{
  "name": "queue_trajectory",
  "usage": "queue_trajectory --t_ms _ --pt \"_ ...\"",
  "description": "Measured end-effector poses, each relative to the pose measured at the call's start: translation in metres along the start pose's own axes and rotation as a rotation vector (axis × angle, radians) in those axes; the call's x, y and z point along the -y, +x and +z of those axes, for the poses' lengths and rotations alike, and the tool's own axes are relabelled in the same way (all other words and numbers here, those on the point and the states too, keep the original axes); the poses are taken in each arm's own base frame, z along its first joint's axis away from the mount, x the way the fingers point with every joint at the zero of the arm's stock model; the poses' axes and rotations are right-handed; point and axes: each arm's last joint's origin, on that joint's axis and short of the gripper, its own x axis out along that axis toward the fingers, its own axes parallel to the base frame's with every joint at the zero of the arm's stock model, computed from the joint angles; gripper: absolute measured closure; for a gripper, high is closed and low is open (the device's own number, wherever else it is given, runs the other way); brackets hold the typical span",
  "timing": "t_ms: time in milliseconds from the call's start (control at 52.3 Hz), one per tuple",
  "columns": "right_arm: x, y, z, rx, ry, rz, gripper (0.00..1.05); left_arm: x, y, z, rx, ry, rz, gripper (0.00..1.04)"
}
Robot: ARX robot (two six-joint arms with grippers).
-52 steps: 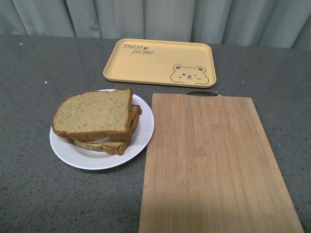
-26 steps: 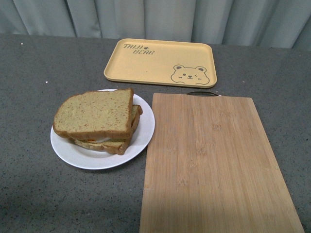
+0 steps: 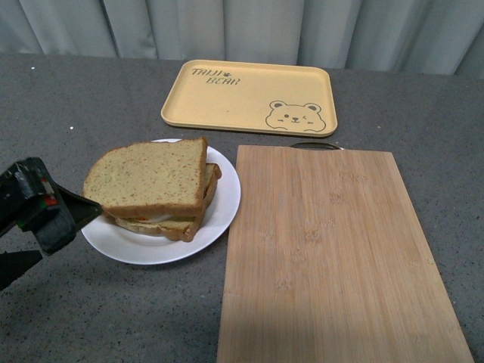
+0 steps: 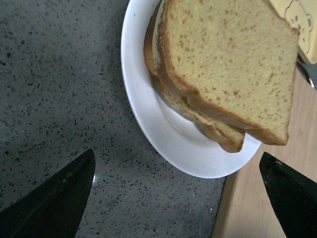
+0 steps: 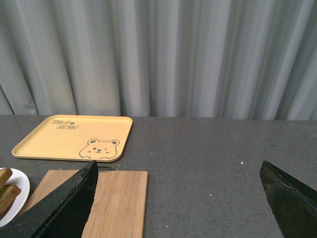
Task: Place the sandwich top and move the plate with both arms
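The sandwich top (image 3: 147, 175), a brown speckled bread slice, lies on a stacked sandwich on the white plate (image 3: 219, 215) at the table's left. My left gripper (image 3: 68, 231) is open at the plate's left rim, its upper finger reaching the rim. In the left wrist view the sandwich top (image 4: 233, 64) and plate (image 4: 143, 99) lie ahead of the left gripper (image 4: 177, 163), whose black fingers (image 4: 59, 198) stand wide apart around the plate's edge. The right gripper (image 5: 178, 166) is open and holds nothing, off to the right of the plate (image 5: 12, 191).
A bamboo cutting board (image 3: 333, 257) lies right of the plate, touching or nearly touching its rim. A yellow bear tray (image 3: 246, 94) sits behind both, near the grey curtain (image 3: 249, 26). The table is dark grey speckled stone (image 3: 68, 106).
My left gripper has come into the front view at the lower left and now sits at the plate's left rim. The sandwich and plate have barely shifted.
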Motion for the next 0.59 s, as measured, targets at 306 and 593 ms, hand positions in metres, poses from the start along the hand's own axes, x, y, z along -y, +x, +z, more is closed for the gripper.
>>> queue_trajectory --t_ms 306,593 --pt "0.0 0.0 0.0 0.0 0.0 0.0 0.09 -0.002 0.033 -0.007 -0.078 -0.033 0.019 0.07" --pt "0.0 0.0 0.0 0.0 0.0 0.0 0.09 -0.003 0.055 -0.002 -0.085 -0.067 0.064 0.3"
